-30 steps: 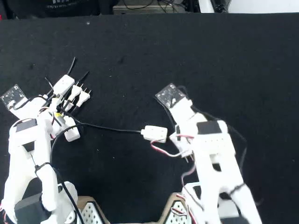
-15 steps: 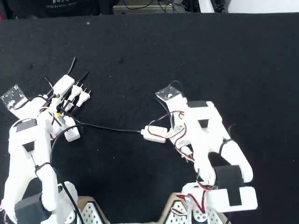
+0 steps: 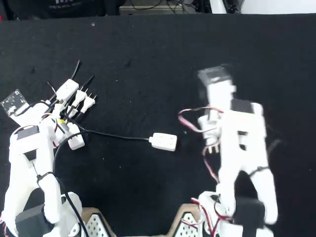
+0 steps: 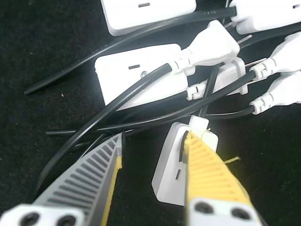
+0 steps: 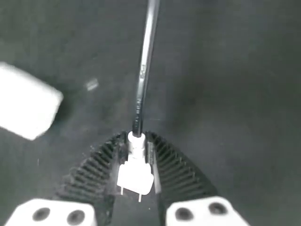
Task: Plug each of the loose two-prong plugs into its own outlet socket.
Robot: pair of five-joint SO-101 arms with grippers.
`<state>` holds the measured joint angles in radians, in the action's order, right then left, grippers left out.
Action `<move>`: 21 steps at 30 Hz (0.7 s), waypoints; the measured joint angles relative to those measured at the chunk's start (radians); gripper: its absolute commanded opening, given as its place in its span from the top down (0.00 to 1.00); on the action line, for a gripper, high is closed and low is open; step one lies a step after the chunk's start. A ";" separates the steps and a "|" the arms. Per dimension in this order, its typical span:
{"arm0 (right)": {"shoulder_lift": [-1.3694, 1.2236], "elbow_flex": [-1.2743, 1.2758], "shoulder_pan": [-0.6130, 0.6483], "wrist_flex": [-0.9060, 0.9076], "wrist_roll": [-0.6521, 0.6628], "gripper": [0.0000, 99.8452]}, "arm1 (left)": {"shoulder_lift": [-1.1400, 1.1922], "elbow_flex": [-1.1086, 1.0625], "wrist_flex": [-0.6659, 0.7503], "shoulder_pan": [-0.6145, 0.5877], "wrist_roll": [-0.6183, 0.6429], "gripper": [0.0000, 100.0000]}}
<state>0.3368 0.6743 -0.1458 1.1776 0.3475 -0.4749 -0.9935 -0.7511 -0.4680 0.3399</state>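
Note:
My right gripper (image 5: 135,141) is shut on a small white two-prong plug (image 5: 135,176), whose black cord (image 5: 145,61) runs away over the cloth. A white outlet socket (image 5: 26,108) lies off to one side of it. From above, the right arm (image 3: 237,133) hangs over the table, to the right of that lone socket (image 3: 163,141). My left gripper (image 4: 153,141) is open over a tangle of cords. A white socket (image 4: 171,167) rests against its yellow finger (image 4: 209,174). Past it lie another socket (image 4: 141,73) and white plugs (image 4: 207,47).
The cluster of sockets, plugs and black cords (image 3: 74,103) crowds the left side of the black cloth (image 3: 163,54). One cord (image 3: 113,135) runs from it to the lone socket. The table's far edge lies at the back.
The right arm has swung from over the lone socket to the right and farther back. The socket has stayed put. The left arm has not moved.

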 measured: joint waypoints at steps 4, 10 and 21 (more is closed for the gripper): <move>0.031 -0.009 -0.110 0.005 -0.224 0.98 | 0.000 0.000 0.000 0.000 0.000 0.79; -0.061 0.034 -0.038 0.005 -0.364 0.85 | 0.000 0.000 0.000 0.000 0.000 0.79; -0.163 -0.069 0.057 0.029 -0.311 0.85 | 0.000 0.000 0.000 0.000 0.000 0.79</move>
<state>0.1741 0.6053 -0.0890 1.2068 0.0361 -0.4749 -0.9935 -0.7511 -0.4680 0.3399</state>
